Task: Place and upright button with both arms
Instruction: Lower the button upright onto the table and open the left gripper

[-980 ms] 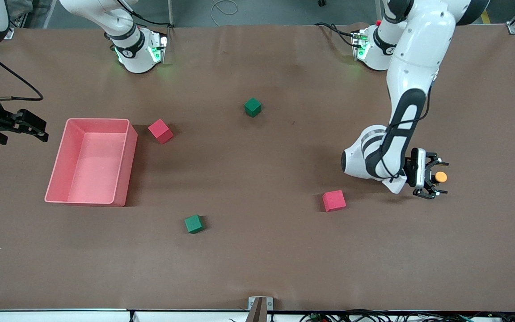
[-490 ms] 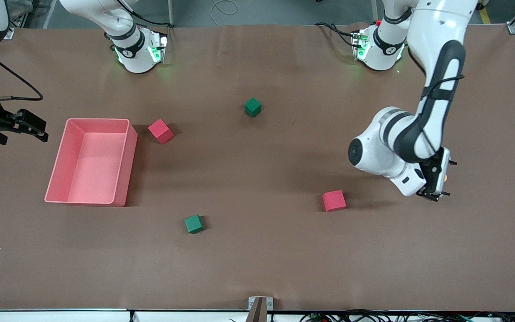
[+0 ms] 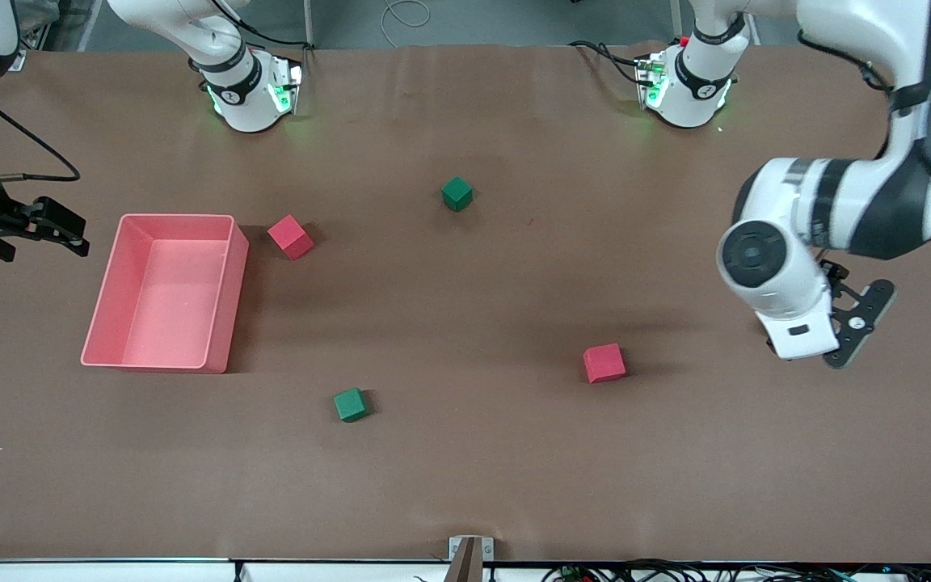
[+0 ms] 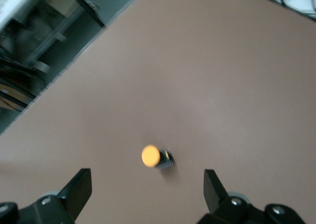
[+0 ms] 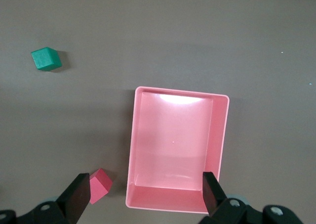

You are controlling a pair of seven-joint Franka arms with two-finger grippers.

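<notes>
Looking through the left wrist camera, we see the button [image 4: 156, 157] standing upright on the bare brown table [image 3: 465, 469], orange cap facing the lens, untouched, between the spread fingers [image 4: 79, 189] of the left gripper [image 4: 148, 190], which hovers over it with jaws wide apart and empty. In the front view the left arm's wrist hides the button; the left gripper [image 3: 853, 311] hangs over the table at about three o'clock from the table's middle, toward the left arm's end.

We find the right gripper [image 3: 33, 226] at about nine o'clock, waiting above the table's edge at the right arm's end, jaws apart and holding nothing. Its wrist camera looks down on the pink bin [image 5: 217, 135].

A red cube [image 3: 604, 363] lies at four o'clock from the middle, another red cube [image 3: 290, 237] just beside the bin, one green cube [image 3: 457, 194] at twelve and another green cube [image 3: 350, 404] at seven.
</notes>
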